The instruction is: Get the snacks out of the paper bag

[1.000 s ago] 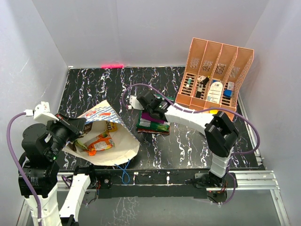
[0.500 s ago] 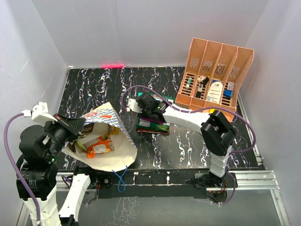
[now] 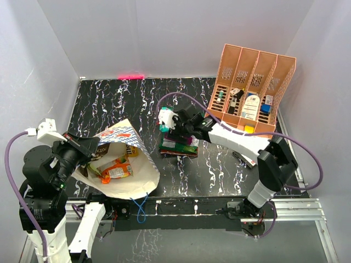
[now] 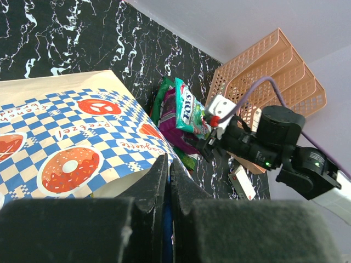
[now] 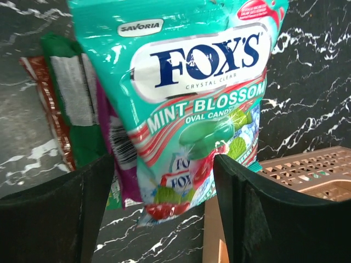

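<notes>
The paper bag lies open on the left of the table, checked side up. An orange packet and a dark brown one show inside it. My left gripper is shut on the bag's rim, with blue cord between the jaws. A pile of snacks lies mid-table: the teal mint packet on top, with purple, green and red-brown ones beneath. My right gripper stands open just above the pile. The teal packet's end sits loose between its fingers.
The salmon-orange slotted rack stands at the back right with small items in it, close behind my right gripper. A small white-and-red flat box lies on the table right of the pile. White walls enclose the black marbled table.
My right gripper has opened around the teal packet, whose end is still between its fingers. Its elbow has swung to the right. The left arm keeps holding the bag.
</notes>
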### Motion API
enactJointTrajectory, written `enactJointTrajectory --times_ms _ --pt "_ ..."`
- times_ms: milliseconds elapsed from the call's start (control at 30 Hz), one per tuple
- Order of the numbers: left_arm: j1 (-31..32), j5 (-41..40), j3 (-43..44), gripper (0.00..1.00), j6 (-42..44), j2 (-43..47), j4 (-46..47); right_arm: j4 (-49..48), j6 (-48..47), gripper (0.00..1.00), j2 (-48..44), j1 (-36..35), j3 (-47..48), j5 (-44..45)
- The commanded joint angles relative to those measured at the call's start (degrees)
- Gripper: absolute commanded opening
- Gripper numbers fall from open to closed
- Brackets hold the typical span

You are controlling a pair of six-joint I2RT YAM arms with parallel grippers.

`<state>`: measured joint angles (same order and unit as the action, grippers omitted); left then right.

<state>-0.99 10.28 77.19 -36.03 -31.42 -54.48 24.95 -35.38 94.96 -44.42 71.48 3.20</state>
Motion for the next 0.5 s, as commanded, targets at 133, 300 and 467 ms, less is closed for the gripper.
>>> enactJointTrajectory --times_ms 133,300,467 --pt "0.2 1.7 -1.4 0.00 -0.2 -0.3 1.3 -8.1 8.5 0.78 -11.0 4.4 -4.3 -22.3" --pt "0.1 2.7 -2.0 0.00 -0.2 -0.6 1.6 -18.3 12.9 0.88 -17.4 5.4 -8.4 -38.8" --pt "0.2 4.1 -2.4 0.00 -0.1 -0.6 2.9 -34.4 6.8 0.96 -28.8 -1.6 -20.9 -47.5"
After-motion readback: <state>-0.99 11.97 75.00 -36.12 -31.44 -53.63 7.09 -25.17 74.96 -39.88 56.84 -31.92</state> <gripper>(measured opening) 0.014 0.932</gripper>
